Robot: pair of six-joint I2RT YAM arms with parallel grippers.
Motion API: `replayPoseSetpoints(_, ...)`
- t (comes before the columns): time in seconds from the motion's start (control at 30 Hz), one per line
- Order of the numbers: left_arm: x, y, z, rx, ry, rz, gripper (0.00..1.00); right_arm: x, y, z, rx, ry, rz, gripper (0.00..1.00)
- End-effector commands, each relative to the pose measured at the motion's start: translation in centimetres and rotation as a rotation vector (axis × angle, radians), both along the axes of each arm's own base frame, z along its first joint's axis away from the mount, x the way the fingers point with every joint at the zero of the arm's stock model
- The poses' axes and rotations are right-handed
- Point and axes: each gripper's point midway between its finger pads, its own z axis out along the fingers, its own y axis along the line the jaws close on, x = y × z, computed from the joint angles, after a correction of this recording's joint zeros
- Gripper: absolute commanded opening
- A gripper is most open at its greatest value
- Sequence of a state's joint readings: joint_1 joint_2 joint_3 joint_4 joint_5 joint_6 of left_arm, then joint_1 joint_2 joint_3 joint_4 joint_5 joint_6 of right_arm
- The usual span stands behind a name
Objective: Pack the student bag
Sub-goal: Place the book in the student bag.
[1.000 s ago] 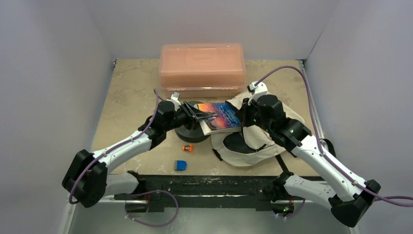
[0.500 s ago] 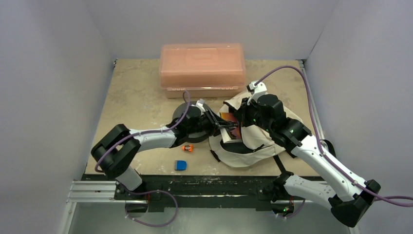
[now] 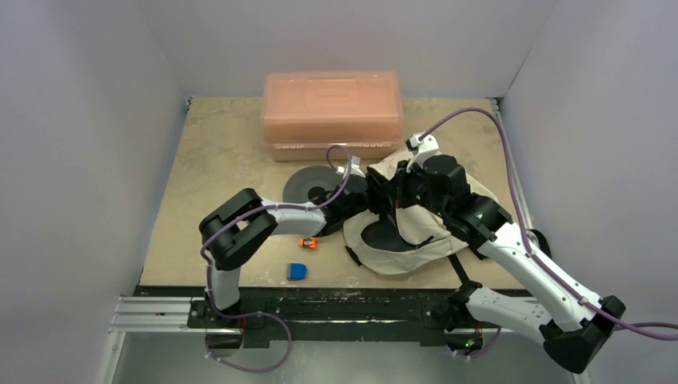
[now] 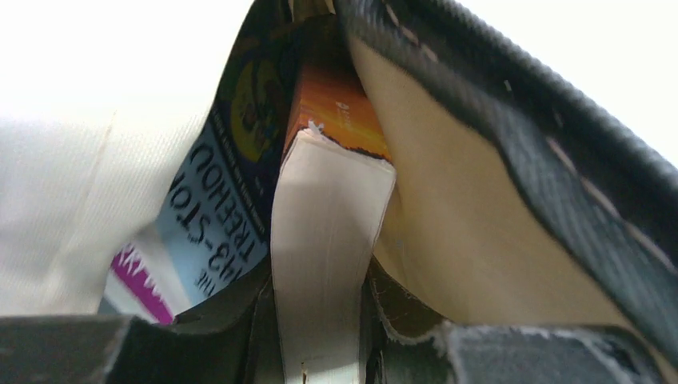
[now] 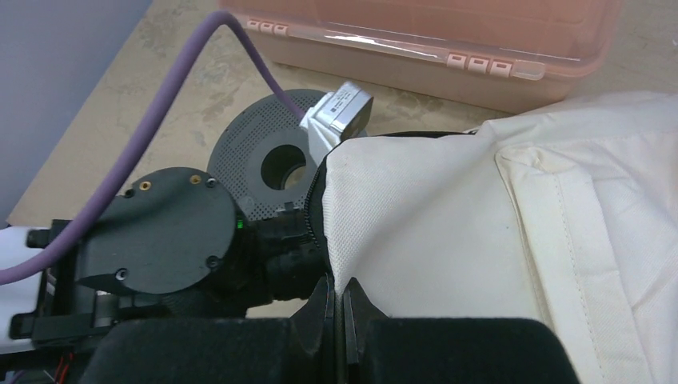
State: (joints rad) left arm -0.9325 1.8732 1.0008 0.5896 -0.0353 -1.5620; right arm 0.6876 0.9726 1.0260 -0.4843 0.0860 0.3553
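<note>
The student bag (image 3: 416,228), cream fabric with black straps, lies right of the table's middle, mouth facing left. My right gripper (image 5: 337,300) is shut on the bag's (image 5: 480,224) zip edge and holds the mouth up. My left arm (image 3: 352,198) reaches into that mouth, so its gripper is hidden in the top view. In the left wrist view my left gripper (image 4: 320,352) is shut on a book (image 4: 324,240) with an orange cover, inside the bag. A second book (image 4: 216,216) with a pale blue cover stands to its left. Cream lining (image 4: 456,240) and a black zip band (image 4: 544,160) lie to its right.
A salmon-pink plastic box (image 3: 332,116) stands at the back of the table. A grey disc (image 3: 308,184) lies left of the bag. A small orange item (image 3: 307,242) and a blue one (image 3: 297,271) lie near the front edge.
My left arm has swung right from above the grey disc, carrying the book into the bag's mouth; the book no longer shows from above. The right arm has held still.
</note>
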Motion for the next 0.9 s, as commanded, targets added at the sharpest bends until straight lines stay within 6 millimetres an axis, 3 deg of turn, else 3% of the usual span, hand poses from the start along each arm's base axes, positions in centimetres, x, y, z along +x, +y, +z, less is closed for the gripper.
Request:
replayPoseSetpoints(0.0, 3.2, -2.4, 6.0, -0.157, -0.107, 0.095, 0.0, 0.1, 0.5, 4.6, 0.1, -0.116, 0.011, 0.0)
replayPoseSetpoints(0.13, 3.4, -3.2, 3.3, -0.092, 0.015, 0.095, 0.0, 0.2, 0.2, 4.3, 0.084, -0.117, 0.008, 0.0)
replayPoseSetpoints(0.3, 2.0, -3.1, 0.8, 0.005, 0.125, 0.047, 0.32, 0.3, -0.5, 4.1, 0.058, -0.127, -0.018, 0.0)
replayPoseSetpoints(0.5, -0.4, -1.6, -0.1, 0.166, 0.241, -0.001, 0.55, 0.5, -1.3, 3.6, 0.028, -0.137, -0.049, 0.0)
replayPoseSetpoints(0.6, -1.0, -1.1, 0.6, 0.184, 0.248, -0.008, 0.63, 0.5, -1.3, 3.4, 0.026, -0.135, -0.052, 0.0)
replayPoseSetpoints(0.67, -1.6, -1.1, 0.7, 0.193, 0.256, -0.035, 0.77, 0.5, -1.4, 3.3, 0.027, -0.131, -0.053, 0.0)
replayPoseSetpoints(0.77, -2.0, -1.1, 0.9, 0.195, 0.265, -0.06, 0.83, 0.5, -1.4, 3.3, 0.028, -0.13, -0.053, 0.0)
replayPoseSetpoints(0.87, -2.7, -1.0, 0.8, 0.204, 0.283, -0.089, 0.84, 0.5, -1.5, 3.4, 0.026, -0.132, -0.06, 0.0)
